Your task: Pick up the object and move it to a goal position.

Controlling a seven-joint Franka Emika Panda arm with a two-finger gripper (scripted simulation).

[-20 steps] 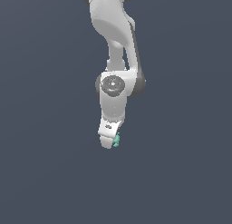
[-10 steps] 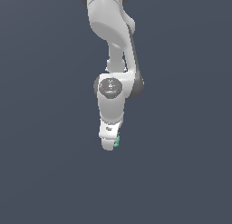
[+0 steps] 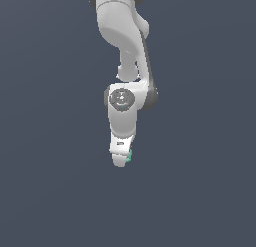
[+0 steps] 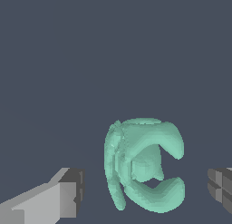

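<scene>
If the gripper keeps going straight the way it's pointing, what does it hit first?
Probably the teal-green object: it sits between the open fingers of the gripper, touching neither. Beyond it only plain grey ground shows; depth unclear.

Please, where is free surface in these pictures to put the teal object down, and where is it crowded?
Bare grey surface lies all around the arm. The only crowded spot is at the gripper, where the teal object sits between the fingers, with a gap showing on each side.

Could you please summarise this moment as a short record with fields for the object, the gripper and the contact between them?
object: teal-green lumpy curved item, between the fingers
gripper: white gripper, open, pointing down
fingers: grey-tipped fingers, one on either side of the item
contact: gaps visible on both sides in the wrist view, no touch
exterior view: only a teal sliver shows beside the gripper
background: plain dark grey
</scene>
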